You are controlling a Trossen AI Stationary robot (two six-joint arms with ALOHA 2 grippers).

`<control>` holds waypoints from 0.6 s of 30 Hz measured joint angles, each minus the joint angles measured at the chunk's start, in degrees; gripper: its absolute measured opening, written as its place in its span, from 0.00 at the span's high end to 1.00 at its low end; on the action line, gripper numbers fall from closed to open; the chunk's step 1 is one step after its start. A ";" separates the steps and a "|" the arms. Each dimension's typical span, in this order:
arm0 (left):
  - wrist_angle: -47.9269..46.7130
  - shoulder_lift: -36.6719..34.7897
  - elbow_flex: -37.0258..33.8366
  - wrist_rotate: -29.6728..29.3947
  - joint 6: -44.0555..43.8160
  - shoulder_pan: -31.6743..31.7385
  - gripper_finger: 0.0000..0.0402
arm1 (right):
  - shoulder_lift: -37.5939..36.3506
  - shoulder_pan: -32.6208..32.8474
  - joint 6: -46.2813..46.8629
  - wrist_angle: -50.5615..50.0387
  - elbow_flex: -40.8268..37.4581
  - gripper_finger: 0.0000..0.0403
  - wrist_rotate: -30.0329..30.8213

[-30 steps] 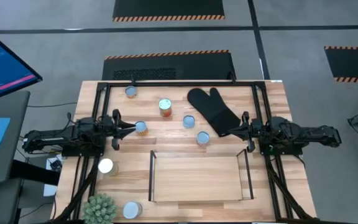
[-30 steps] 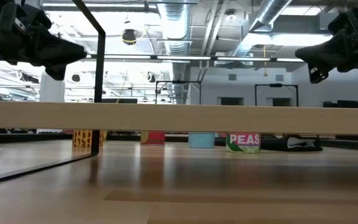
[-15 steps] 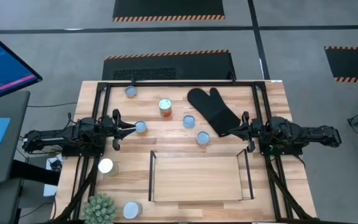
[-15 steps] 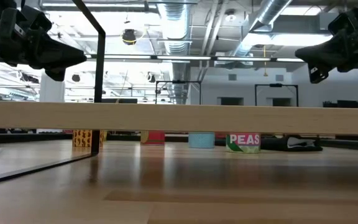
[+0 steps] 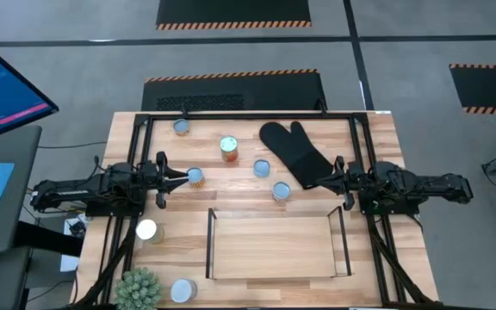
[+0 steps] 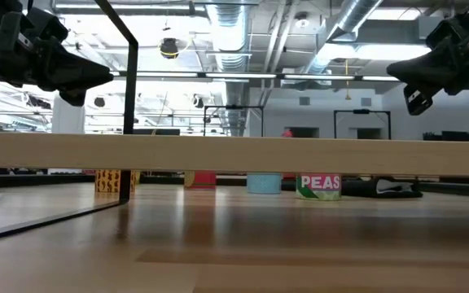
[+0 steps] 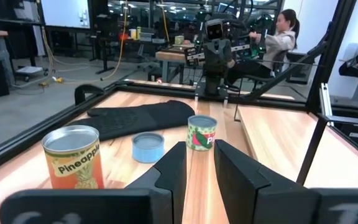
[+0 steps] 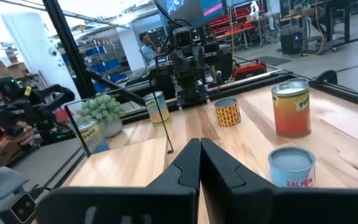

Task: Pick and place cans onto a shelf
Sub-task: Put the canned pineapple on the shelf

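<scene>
We count seven cans on the table point(image 5: 368, 138). The left tool point(image 5: 179, 178) hovers at the table's left side, its fingers point(image 7: 169, 174) a narrow gap apart and holding nothing; a blue-topped can point(image 5: 195, 176) sits just off its tip. Ahead of this tool, toward the right arm, we list a pineapple can point(image 5: 228, 148), a low blue tin point(image 5: 263, 167) and a peas can point(image 5: 281, 191), with one more can point(image 5: 182, 127) near the far left corner. Beside the left arm stands a white-topped can point(image 5: 147, 230), and another can point(image 5: 183, 290) sits by a small green plant point(image 5: 138, 288) at the near left corner. The right tool point(image 5: 319, 182) hovers at the table's right side, its fingers point(image 8: 185, 168) almost together, empty, its tip over the edge of a black oven mitt point(image 5: 293, 152). The shelf point(image 5: 274, 274), wire-framed with a wood base, lies between the two tools on the near side and holds no cans.
</scene>
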 joint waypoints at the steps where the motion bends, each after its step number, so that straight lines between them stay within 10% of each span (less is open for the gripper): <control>1: 0.00 0.00 0.00 -0.02 0.48 0.00 0.82 | 0.02 0.00 -0.33 -0.01 -0.01 0.92 0.00; 18: 11.85 0.02 -0.02 -14.27 4.73 0.02 0.82 | 0.00 -1.30 -27.15 17.16 -0.02 0.92 5.09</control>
